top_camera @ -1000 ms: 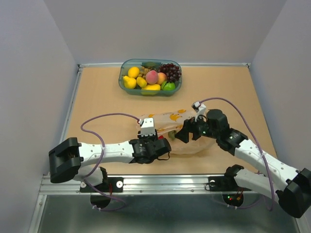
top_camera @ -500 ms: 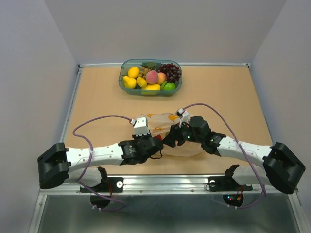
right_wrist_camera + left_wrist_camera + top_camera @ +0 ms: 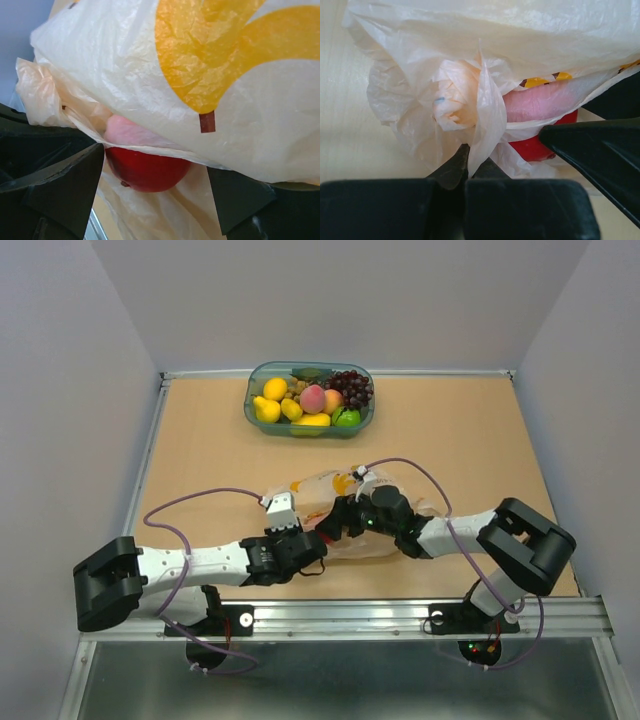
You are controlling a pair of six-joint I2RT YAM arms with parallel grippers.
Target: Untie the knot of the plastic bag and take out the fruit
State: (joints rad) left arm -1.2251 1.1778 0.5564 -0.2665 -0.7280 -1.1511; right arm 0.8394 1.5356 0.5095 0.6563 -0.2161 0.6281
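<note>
The plastic bag [image 3: 335, 502] lies crumpled near the table's front middle. In the left wrist view the knot [image 3: 456, 99] is a pale twisted lump just beyond my left gripper [image 3: 468, 167], which is shut on a fold of bag film right below it. A pink peach [image 3: 540, 102] and a red apple [image 3: 542, 146] show through the bag's mouth. My right gripper [image 3: 157, 187] is open, its jaws standing either side of the red apple [image 3: 147, 170], under the printed bag film [image 3: 150, 65]. In the top view the left gripper [image 3: 303, 540] and right gripper [image 3: 340, 525] meet at the bag's near-left end.
A teal tub [image 3: 249, 410] full of fruit stands at the back centre. Grey walls close in the table on the left, right and back. A metal rail [image 3: 340, 615] runs along the near edge, just behind both arms.
Both grippers have moved left and toward the near edge, and the bag has shifted with them. The right arm has folded in, its elbow now raised at the right.
</note>
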